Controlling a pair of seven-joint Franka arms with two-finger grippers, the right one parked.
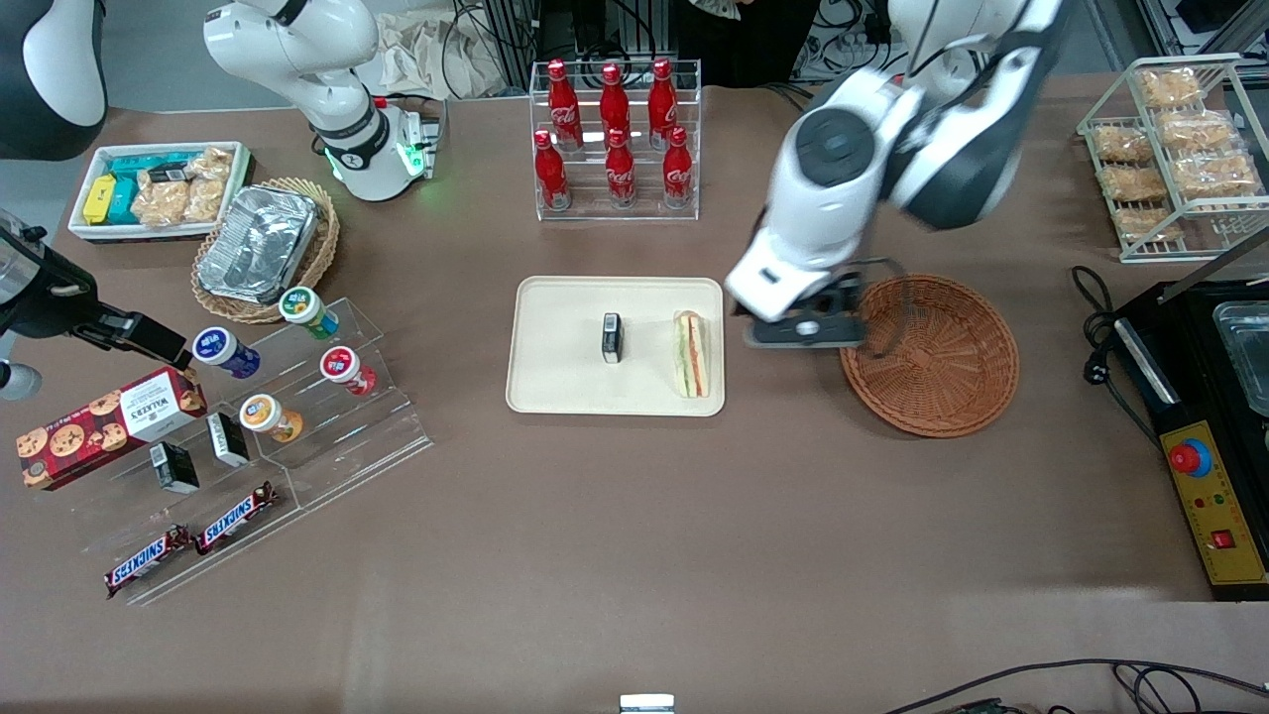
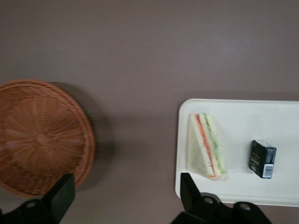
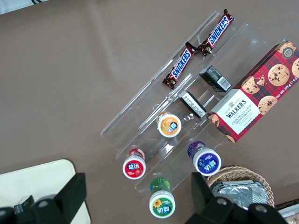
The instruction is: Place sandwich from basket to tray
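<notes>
My gripper (image 2: 126, 196) hangs above the bare table in the gap between the basket (image 1: 932, 355) and the tray (image 1: 555, 342), with its fingers (image 2: 60, 193) spread wide and nothing between them. The sandwich (image 1: 691, 354) already lies on the tray, on its side, close against the rim at the end nearest the basket; a small dark box (image 1: 612, 337) stands near the tray's middle, apart from it. The basket looks empty, so I judge the job all but finished. What could still spoil it is my own departure: the sandwich sits so near the rim that if I swing low across that end of the tray, a finger could catch the bread and push it over the edge or slide the whole tray. A careless sweep toward the basket could likewise clip its woven rim and drag it. Lifting straight up before moving sideways seems the safest way out.
</notes>
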